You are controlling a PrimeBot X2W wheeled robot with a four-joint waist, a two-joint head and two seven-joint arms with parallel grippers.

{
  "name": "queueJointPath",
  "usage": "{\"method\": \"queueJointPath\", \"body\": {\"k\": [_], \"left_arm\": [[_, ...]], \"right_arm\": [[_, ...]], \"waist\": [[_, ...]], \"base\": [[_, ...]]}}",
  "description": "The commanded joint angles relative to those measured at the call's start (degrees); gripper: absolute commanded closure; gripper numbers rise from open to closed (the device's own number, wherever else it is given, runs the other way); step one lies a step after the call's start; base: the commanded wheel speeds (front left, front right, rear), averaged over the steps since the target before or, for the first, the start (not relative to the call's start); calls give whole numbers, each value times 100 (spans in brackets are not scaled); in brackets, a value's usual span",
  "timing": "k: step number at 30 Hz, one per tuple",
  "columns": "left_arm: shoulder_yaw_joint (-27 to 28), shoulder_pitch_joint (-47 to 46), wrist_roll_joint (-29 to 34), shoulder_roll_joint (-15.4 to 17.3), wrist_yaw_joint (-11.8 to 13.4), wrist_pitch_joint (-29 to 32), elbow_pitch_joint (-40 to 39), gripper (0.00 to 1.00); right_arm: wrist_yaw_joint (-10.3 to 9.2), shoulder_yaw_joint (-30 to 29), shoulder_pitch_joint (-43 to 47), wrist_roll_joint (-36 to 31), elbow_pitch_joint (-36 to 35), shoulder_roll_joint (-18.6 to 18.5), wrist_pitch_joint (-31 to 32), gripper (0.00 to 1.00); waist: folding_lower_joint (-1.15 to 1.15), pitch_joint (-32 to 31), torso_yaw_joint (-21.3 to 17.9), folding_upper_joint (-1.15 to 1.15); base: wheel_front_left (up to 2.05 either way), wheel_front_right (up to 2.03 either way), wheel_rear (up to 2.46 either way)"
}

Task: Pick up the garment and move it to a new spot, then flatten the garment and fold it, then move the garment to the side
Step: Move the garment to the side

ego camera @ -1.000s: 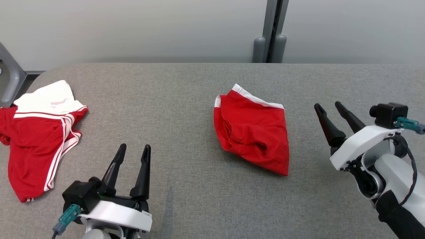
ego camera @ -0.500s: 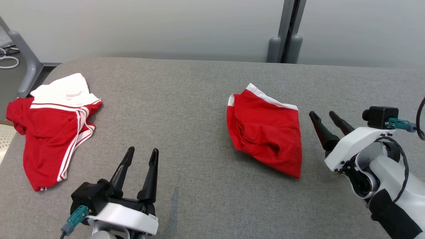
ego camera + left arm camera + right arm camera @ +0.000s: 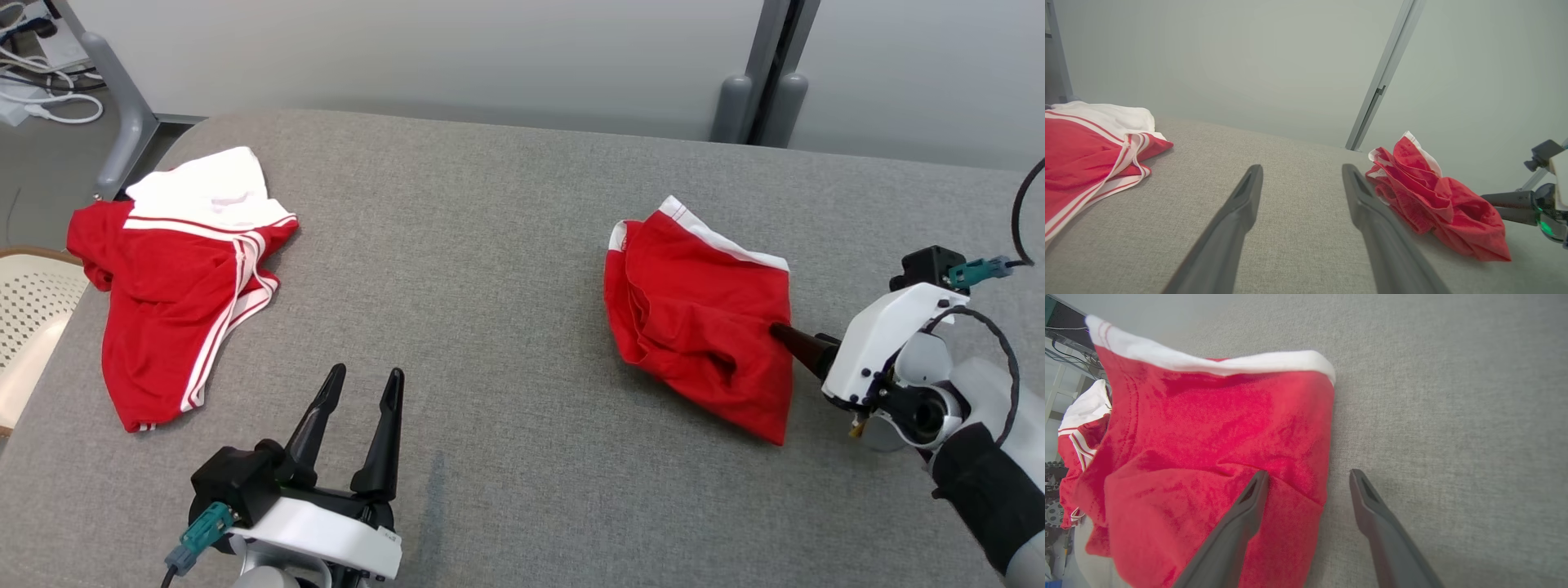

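Well left of the garment (image 3: 702, 335), striped shorts (image 3: 171, 294)

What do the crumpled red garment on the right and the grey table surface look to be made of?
Red garment: soft knit cloth, likely cotton, matte; it folds and slumps, and its surface looks fuzzy.
Table surface: grey woven fabric covering, matte; fine weave texture shows.

Rumpled red shorts (image 3: 702, 327), white waistband, loosely bunched, kinda half-flat; one edge right between spread fingertips of right gripper (image 3: 1308, 477).

Left tool (image 3: 366, 374), right tool (image 3: 1309, 474), jaws apart
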Motion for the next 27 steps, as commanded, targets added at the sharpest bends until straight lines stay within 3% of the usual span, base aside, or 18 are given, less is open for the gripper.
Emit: {"method": "queueJointPath", "body": {"k": [1, 9, 21, 22, 23, 27], "left_arm": [[24, -116, 27, 22, -35, -10, -3, 0], [-89, -193, 4, 1, -41, -10, 82, 0], [-120, -250, 35, -16, -41, -9, 123, 0], [-125, -256, 34, -17, -41, -9, 129, 0], [-128, -262, 34, -19, -41, -9, 136, 0], [-126, -255, 47, -21, -42, -9, 148, 0]], "right_arm": [[2, -40, -95, 91, 129, -33, 192, 0], [2, -195, -311, 543, 915, 88, 1313, 0], [1, -402, -247, 891, 1171, 291, 1602, 0], [1, -416, -231, 908, 1106, 281, 1540, 70], [2, -426, -216, 918, 1051, 263, 1488, 100], [2, -426, -204, 921, 795, 151, 1338, 100]], "waist": [[0, 41, 51, 0], [0, 155, 254, 0], [0, 257, 449, 0], [0, 251, 454, 0], [0, 244, 458, 0], [0, 200, 447, 0]], "base": [[0, 0, 0], [0, 0, 0], [0, 0, 0], [0, 0, 0], [0, 0, 0], [0, 0, 0]]}}
